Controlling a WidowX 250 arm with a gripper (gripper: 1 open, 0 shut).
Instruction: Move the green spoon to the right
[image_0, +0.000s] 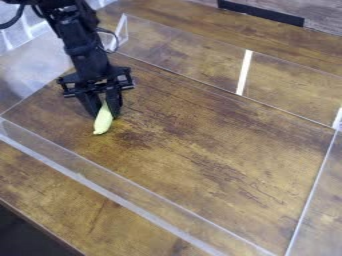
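**Gripping the spoon at the left of the table**

Reaching down from the upper left corner of the view, the black jointed robot arm (70, 35) ends in a black two-fingered gripper (102, 103) that points almost straight down at the tabletop. Its jaws are drawn in tight around the upper end of the small, slender yellow-green spoon (103, 120), a banana-like piece whose lower half pokes out below the fingers. The dark fingers (115, 100) sit close on either side of the spoon's top, hiding that end, so any metallic tip there cannot be made out. The visible part of the spoon slants slightly down and to the left, with its lowest point touching or just above the wood; which of the two cannot be told from this angle.

The spoon lies in the left part of the dark brown, wood-grain table (214, 140), well away from the right edge. A low, clear plastic wall (160, 205) borders the working area, running along the near side and up both the left and right sides; the spoon and gripper are inside it, near the left wall. A bright streak of reflected light (245, 72) crosses the wood toward the upper right. A dark flat object (274, 10) sits at the far edge of the table, cut off by the top of the frame.
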